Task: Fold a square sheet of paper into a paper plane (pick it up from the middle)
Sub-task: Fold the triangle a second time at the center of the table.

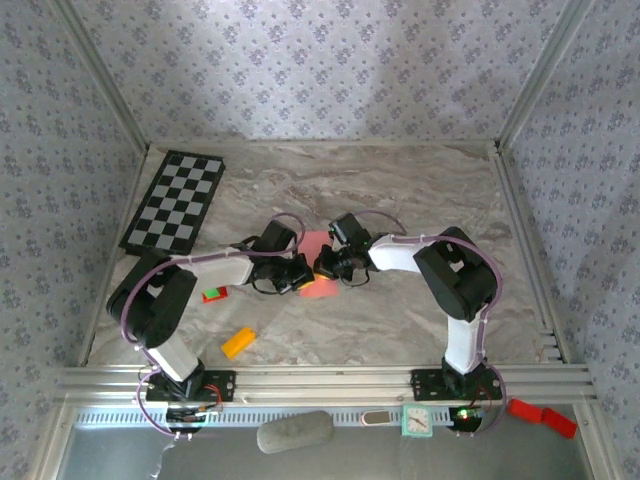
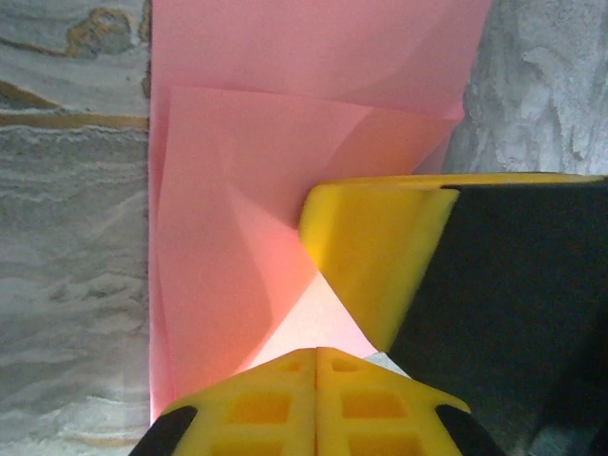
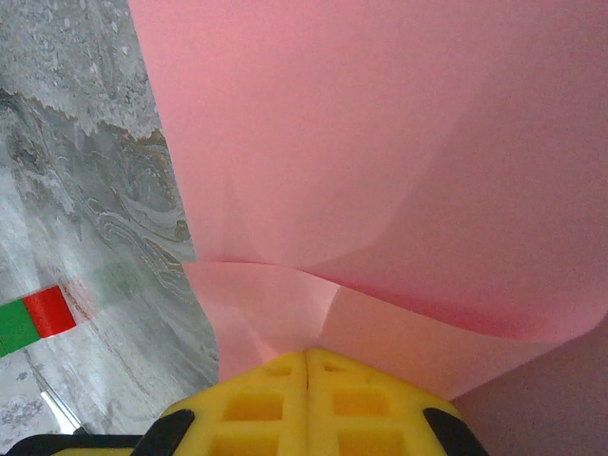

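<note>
The left gripper, jaws together, has its tips on the square sheet of paper, which lies partly folded at the middle of the table. Whether a layer is nipped between them cannot be told. The right gripper meets it from the right, jaws also together, beside a raised flap. The likely risk is that two closed tips crowding one thin sheet drag it, skew the crease or tear it if either arm slides.

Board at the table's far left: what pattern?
Black-and-white checkered squares. The board shows best in the top external view.
</note>
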`<state>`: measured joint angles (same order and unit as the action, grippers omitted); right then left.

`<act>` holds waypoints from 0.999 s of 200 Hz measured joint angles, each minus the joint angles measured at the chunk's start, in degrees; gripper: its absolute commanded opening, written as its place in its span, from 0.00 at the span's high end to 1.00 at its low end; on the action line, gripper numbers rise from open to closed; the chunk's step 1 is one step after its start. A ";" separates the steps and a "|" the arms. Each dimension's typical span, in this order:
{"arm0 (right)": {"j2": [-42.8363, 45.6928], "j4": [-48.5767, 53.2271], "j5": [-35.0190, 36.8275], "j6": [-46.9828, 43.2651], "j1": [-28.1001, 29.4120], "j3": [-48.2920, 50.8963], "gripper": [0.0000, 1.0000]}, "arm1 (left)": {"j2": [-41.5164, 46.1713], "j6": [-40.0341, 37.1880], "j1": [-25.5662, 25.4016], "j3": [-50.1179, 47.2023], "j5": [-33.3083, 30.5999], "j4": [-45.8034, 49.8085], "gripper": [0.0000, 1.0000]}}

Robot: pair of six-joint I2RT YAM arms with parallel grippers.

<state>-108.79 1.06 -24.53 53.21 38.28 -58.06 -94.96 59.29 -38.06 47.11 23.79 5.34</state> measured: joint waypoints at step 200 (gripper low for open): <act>-0.50 1.51 -0.42 -0.39 -0.33 -0.76 1.00 | -1.42 -4.13 0.57 -3.48 0.20 -3.02 0.96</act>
<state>-109.30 2.57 -24.95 52.82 37.95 -58.83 -96.38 55.16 -37.50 43.64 23.99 2.33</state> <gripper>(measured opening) 0.056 0.048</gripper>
